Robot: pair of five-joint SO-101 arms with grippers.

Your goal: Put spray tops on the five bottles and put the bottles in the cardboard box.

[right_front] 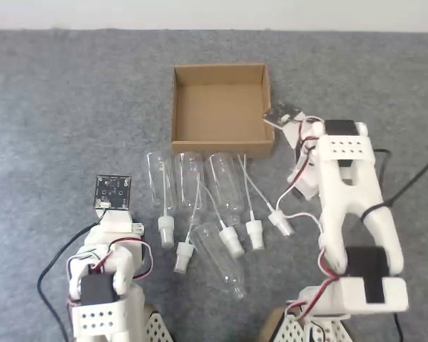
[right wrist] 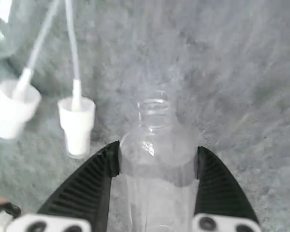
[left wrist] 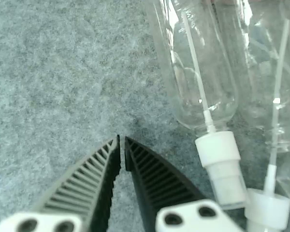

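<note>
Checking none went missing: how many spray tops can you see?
5 spray tops in a loose row: leftmost, one lower down, middle, next, rightmost. None seems hidden.

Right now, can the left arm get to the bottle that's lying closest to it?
Probably yes. The left tool hangs shut just beside that clear bottle, and only bare gray carpet lies between them. It would have to open first.

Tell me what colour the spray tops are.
The spray tops are white, caps and thin tubes alike; the left wrist view shows this best.
</note>
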